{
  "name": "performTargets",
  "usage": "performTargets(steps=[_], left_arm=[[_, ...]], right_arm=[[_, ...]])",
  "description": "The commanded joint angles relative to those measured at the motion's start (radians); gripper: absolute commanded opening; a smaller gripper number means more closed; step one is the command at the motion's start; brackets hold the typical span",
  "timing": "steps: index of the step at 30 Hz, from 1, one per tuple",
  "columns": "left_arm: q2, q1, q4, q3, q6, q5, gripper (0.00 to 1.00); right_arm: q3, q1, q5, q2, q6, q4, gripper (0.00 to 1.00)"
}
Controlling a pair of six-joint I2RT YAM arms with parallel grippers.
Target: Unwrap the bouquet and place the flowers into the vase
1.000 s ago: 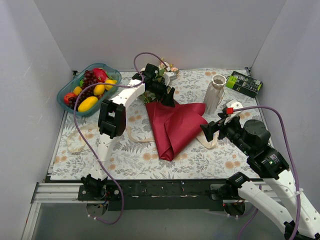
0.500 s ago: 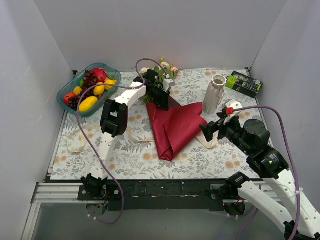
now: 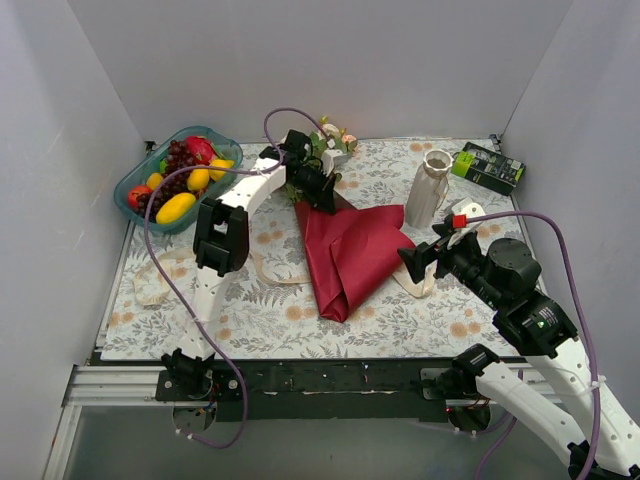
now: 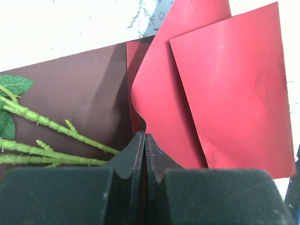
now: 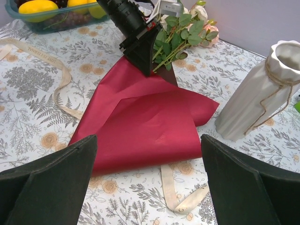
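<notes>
On tablecloth (image 3: 260,310), splayed maroon-wrapped bouquet (image 3: 350,250)

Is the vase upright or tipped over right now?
Upright: the vase stands on its base on the tablecloth, open mouth facing up.

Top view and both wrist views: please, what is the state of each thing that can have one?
wrapping paper: opened, lying on the table
ribbon: untied, loose on the table
flowers: lying down, stems on the wrapping paper, not in the vase
vase: upright, no flowers in it
left gripper: shut, tips at a fold of the wrapping paper
right gripper: open, holding nothing
</notes>
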Motion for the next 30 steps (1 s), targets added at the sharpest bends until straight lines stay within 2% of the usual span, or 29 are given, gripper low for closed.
performTargets(steps=[1,12,16,19,25,30], left_arm=[[-0.153,0.041,-0.022,-0.013,0.006,0.085,0.00],[-0.308,0.159,-0.151,-0.189,0.160,0.279,0.00],[-0.337,0.213,-0.222,-0.240,0.242,0.361,0.09],[-0.356,0.233,-0.249,-0.288,0.281,0.384,0.14],[-0.406,0.262,-0.249,-0.366,0.342,0.427,0.15],[-0.417,0.279,-0.305,-0.369,0.393,0.460,0.15]], right_arm=[[0.015,0.005,-0.017,-0.009,0.009,0.044,0.98],[0.018,0.005,-0.026,-0.009,0.015,0.038,0.98],[-0.006,0.005,0.028,-0.013,0.009,0.026,0.98],[-0.016,0.005,0.045,-0.010,0.012,0.026,0.98],[0.012,0.003,0.062,0.019,0.015,0.032,0.98],[0.044,0.005,0.059,0.048,0.015,0.027,0.98]])
